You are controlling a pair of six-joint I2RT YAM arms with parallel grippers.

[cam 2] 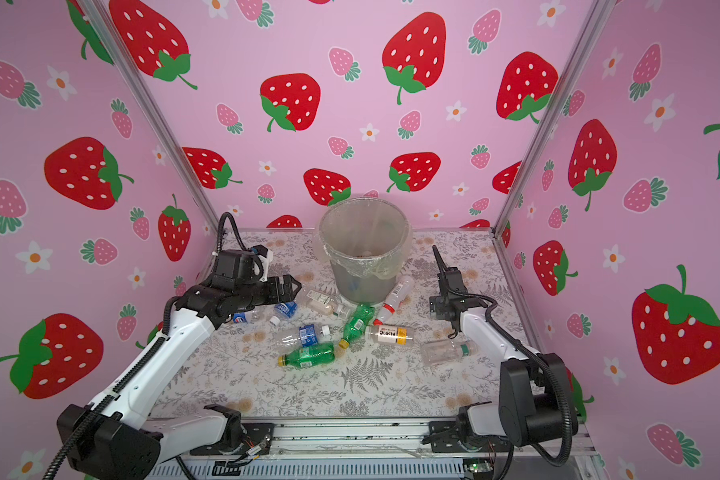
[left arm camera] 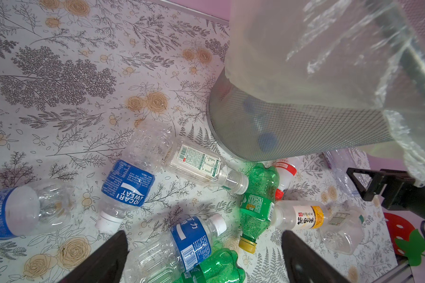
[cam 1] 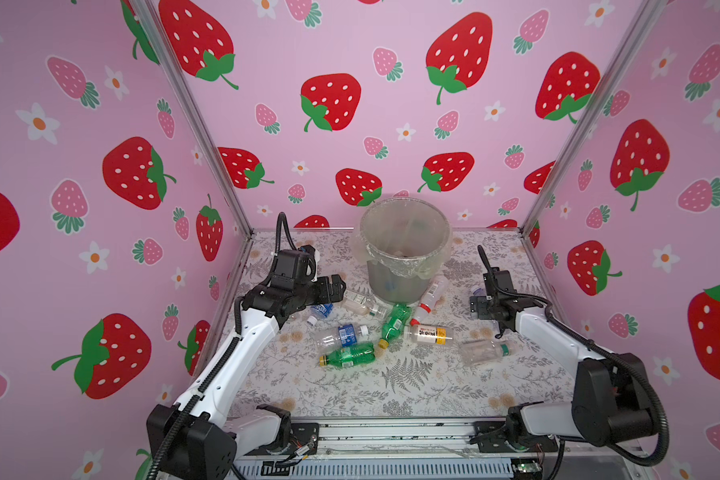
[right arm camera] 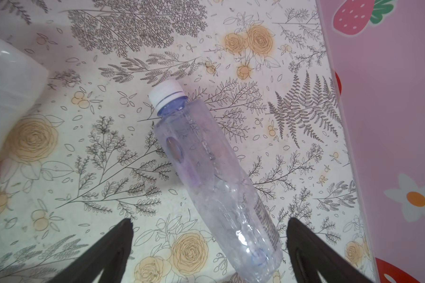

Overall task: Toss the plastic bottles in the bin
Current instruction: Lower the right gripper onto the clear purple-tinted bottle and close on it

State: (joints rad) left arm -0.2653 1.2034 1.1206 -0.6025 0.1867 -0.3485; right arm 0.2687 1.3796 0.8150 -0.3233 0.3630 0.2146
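The bin (cam 1: 395,286) (cam 2: 364,286), a grey mesh bucket with a clear liner over its rim, stands at the back middle. Several plastic bottles lie in front of it in both top views: a clear blue-labelled one (cam 1: 341,336), two green ones (cam 1: 348,356) (cam 1: 393,322), a whitish yellow-labelled one (cam 1: 429,334) and a crushed clear one (cam 1: 483,351). My left gripper (cam 1: 341,289) (left arm camera: 204,234) hangs open above the blue-labelled bottle (left arm camera: 182,245), holding nothing. My right gripper (cam 1: 476,305) (right arm camera: 209,220) is open over a bluish clear bottle (right arm camera: 206,171) with a white cap, not touching it.
Two more blue-labelled bottles (left arm camera: 130,181) (left arm camera: 12,213) lie on the left side of the pile. Bottles show through the bin's mesh wall (left arm camera: 304,127). Pink strawberry walls close in three sides; the right wall (right arm camera: 390,122) runs close to my right gripper.
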